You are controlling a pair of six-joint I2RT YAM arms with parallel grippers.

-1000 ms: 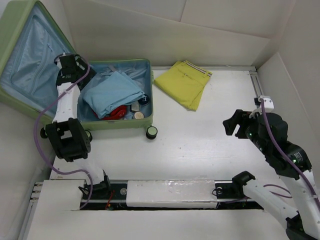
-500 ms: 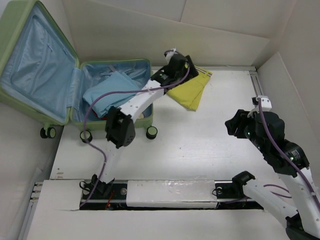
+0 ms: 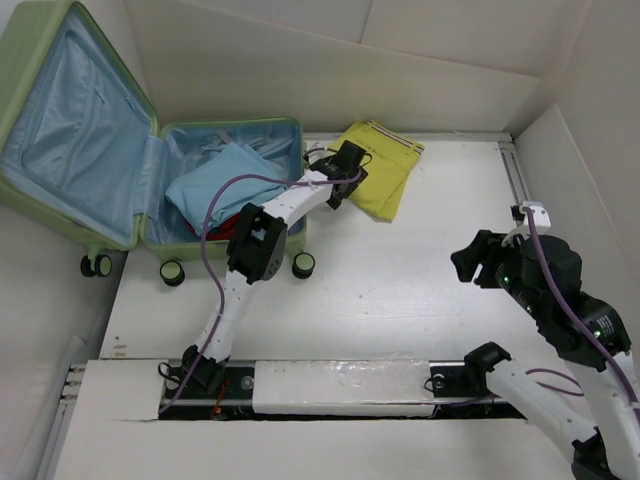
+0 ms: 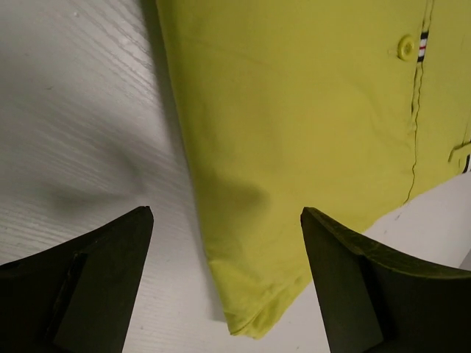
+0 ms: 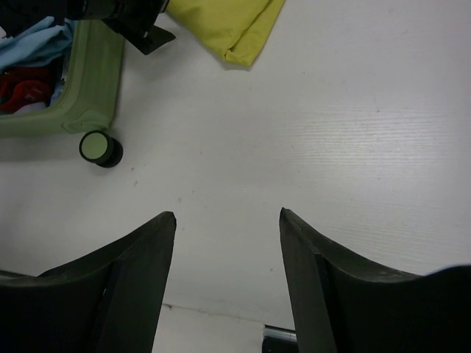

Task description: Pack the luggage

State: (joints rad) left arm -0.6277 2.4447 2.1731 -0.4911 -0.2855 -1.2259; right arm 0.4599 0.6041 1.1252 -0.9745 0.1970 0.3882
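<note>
Luggage (image 3: pixel 70 120): lies open at the far left corner of the bench (image 3: pixel 400 300), lid raised and leaning back to the left, light blue lining exposed. The base half holds a folded blue garment (image 3: pixel 215 185) with a red item (image 5: pixel 22 88) partly visible beneath its near edge. Caster wheels (image 3: pixel 303 264) show along the near side.

Yellow garment (image 3: pixel 385 175): folded, flat on the bench just to the right of the luggage, outside it. A button and a striped trim are visible in the left wrist view.

Left gripper (image 4: pixel 224 215): reaches past the right wall of the luggage to the near-left corner of the yellow garment. Jaws spread wide, one finger over bare bench, the other over the cloth, the garment's folded edge between them. Released; nothing grasped.

Right gripper (image 5: pixel 228 213): held above bare bench on the right side, well apart from both luggage and garment. Jaws parted, empty.
</note>
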